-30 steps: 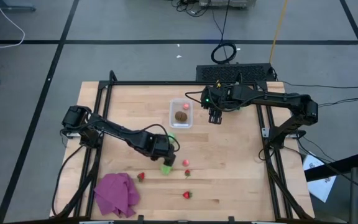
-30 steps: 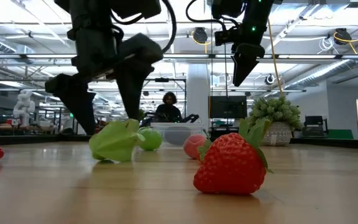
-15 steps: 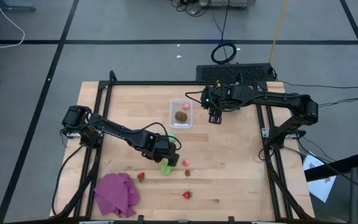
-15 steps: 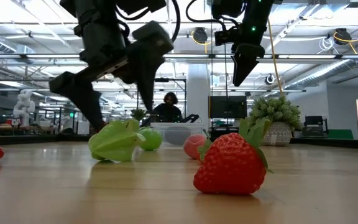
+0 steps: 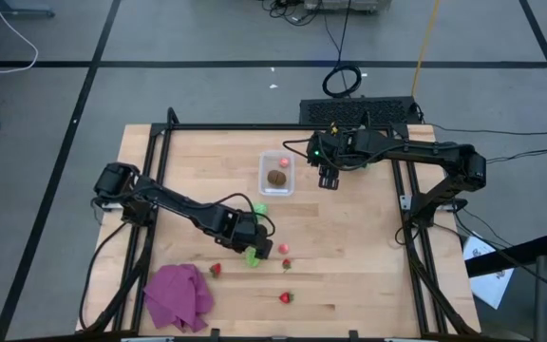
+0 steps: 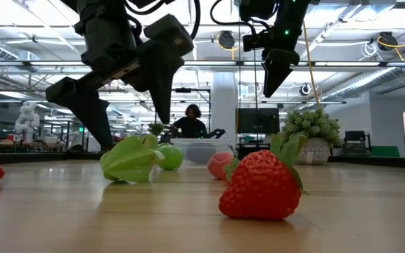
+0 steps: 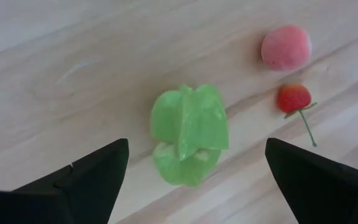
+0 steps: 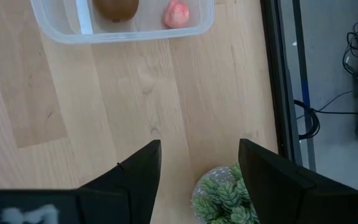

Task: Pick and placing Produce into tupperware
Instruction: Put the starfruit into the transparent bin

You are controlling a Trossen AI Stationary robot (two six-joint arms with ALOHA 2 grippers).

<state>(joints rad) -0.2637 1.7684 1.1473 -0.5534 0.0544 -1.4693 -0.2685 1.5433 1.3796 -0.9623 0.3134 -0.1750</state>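
Left gripper [image 7: 191, 180]: fingers spread, straddling ridged light-green plastic starfruit [image 7: 188, 134] for pickup, six o'clock of clear rectangular tupperware [image 5: 276, 173]. Right gripper [image 8: 197, 174]: open, waiting beside it.

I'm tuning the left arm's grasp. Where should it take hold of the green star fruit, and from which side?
Probably from straight above, across the middle of the star fruit. It lies flat on the table with ridges sticking out, so the fingers would best close into the grooves on opposite sides rather than on a ridge tip. The left hand is open, straddling it. The peach and strawberry lie clear of it.
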